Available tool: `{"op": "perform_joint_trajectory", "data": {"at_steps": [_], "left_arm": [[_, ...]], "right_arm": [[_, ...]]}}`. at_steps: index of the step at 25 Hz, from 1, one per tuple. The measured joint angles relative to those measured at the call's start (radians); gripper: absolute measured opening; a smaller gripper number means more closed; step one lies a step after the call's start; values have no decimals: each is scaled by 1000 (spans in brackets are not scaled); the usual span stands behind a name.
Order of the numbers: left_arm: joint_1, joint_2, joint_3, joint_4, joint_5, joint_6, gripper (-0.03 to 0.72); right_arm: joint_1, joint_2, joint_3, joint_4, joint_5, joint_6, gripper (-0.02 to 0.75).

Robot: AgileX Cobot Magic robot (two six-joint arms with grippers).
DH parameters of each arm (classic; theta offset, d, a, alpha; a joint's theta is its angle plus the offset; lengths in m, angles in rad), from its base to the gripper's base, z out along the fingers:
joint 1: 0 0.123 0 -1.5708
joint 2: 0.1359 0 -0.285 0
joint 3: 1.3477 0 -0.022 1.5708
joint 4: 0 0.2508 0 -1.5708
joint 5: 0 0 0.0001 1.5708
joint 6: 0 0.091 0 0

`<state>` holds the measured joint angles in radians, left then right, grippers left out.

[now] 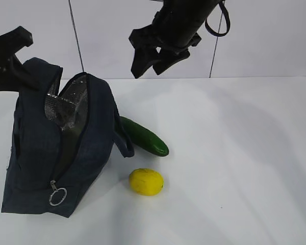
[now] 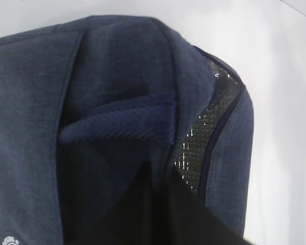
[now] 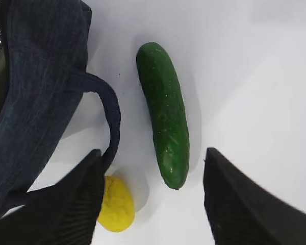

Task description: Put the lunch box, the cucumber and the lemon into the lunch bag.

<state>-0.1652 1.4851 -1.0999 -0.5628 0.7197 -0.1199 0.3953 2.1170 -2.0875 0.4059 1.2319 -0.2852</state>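
Observation:
The navy lunch bag stands at the left with its zipper open and silver lining showing. My left gripper is at the bag's far top rim. In the left wrist view its dark fingers close on the bag's fabric. The dark green cucumber lies just right of the bag, and the yellow lemon lies in front of it. My right gripper hangs open and empty high above them. In the right wrist view it is over the cucumber, with the lemon by its left finger. The lunch box is not in view.
The bag's loop handle hangs toward the cucumber and shows in the right wrist view. A silver ring zipper pull hangs at the bag's near end. The white table stretches to the right, with a white wall behind.

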Motion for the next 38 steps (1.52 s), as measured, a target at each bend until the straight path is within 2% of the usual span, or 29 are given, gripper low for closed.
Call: {"op": "perform_joint_trajectory", "data": {"at_steps": [4, 16, 31, 38], "left_arm": [[0, 0, 0, 2, 2, 0, -7], [0, 0, 0, 2, 6, 0, -7], [69, 0, 0, 62, 34, 0, -7], [69, 30, 0, 75, 40, 0, -7]], "right_arm": [[0, 0, 0, -102, 7, 0, 469], [0, 43, 2, -159, 8, -69, 468], [0, 203, 8, -47, 6, -324, 465], [0, 250, 8, -29, 0, -384, 547]]}}
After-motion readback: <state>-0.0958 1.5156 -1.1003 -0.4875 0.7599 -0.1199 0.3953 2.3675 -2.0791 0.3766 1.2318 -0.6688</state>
